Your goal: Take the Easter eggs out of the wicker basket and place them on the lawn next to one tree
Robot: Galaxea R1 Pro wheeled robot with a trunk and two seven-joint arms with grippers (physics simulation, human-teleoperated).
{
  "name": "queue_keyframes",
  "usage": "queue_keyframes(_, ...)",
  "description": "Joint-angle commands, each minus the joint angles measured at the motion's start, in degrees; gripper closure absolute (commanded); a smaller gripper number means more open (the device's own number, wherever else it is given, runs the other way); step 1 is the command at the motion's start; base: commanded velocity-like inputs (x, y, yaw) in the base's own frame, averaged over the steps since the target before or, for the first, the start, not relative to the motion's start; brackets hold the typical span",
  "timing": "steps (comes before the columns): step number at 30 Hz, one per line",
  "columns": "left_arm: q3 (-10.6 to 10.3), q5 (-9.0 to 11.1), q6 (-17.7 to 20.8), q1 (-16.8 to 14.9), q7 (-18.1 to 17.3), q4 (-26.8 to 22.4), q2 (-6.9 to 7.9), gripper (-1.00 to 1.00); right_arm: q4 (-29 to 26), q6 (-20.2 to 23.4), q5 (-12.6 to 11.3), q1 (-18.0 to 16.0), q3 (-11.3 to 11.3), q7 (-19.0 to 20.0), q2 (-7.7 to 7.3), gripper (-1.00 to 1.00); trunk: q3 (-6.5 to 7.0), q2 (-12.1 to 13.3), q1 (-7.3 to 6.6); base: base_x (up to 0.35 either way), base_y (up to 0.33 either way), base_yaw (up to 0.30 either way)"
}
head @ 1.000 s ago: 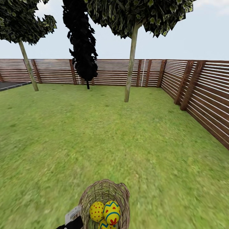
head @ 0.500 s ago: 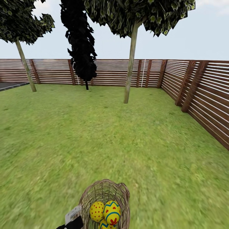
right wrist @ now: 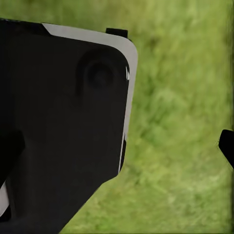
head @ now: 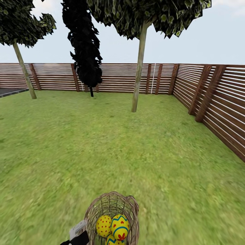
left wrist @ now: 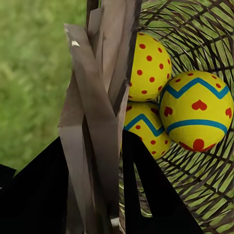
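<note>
**A:** Wide mottled green lawn [head: 112, 149] out front, hemmed in by the brown fence of horizontal wooden slats [head: 217, 102], pale sky above. Straight ahead, well off, a tree with a smooth pale grey-beige trunk [head: 137, 71]; a second like it [head: 23, 71] far over on the left arm's side, and a black-foliaged column-shaped tree [head: 83, 51] between them by the fence.

**B:** And the small round brown woven-wicker basket [head: 112, 212]?

**A:** Right at the near edge, with the left gripper [left wrist: 114, 195] on it. Wrist camera has the black fingers [left wrist: 146, 190] either side of the thick braided rim, one outside the wall, one inside, pinching it.

**B:** Eggs?

**A:** All three yellow Easter eggs, all with red dots and two with blue zigzag bands [left wrist: 195, 109] too, sit inside the basket, bunched together just beyond the inner finger, touching one another.

**B:** The right gripper [right wrist: 204, 141]?

**A:** Grass beneath it, a black and grey arm part close alongside. Two dark fingertips peek in, one at each side, so those fingers are wide apart.
</note>
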Motion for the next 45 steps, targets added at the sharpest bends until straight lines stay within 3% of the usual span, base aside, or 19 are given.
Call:
queue_keyframes(1, 0.41, 0.51, 0.42, -0.02, -0.23, -0.14, -0.04, 1.0, -0.01, -0.07, 0.52, -0.03, -0.35, 0.2, -0.01, -1.0, -0.07, -0.05, 0.04, 0.337, -0.113, 0.0)
queue_keyframes(45, 0.41, 0.51, 0.42, -0.02, -0.23, -0.1, -0.04, 1.0, -0.01, -0.06, 0.43, -0.03, -0.39, 0.2, -0.09, -1.0, -0.07, -0.05, 0.04, 0.337, -0.117, 0.0)
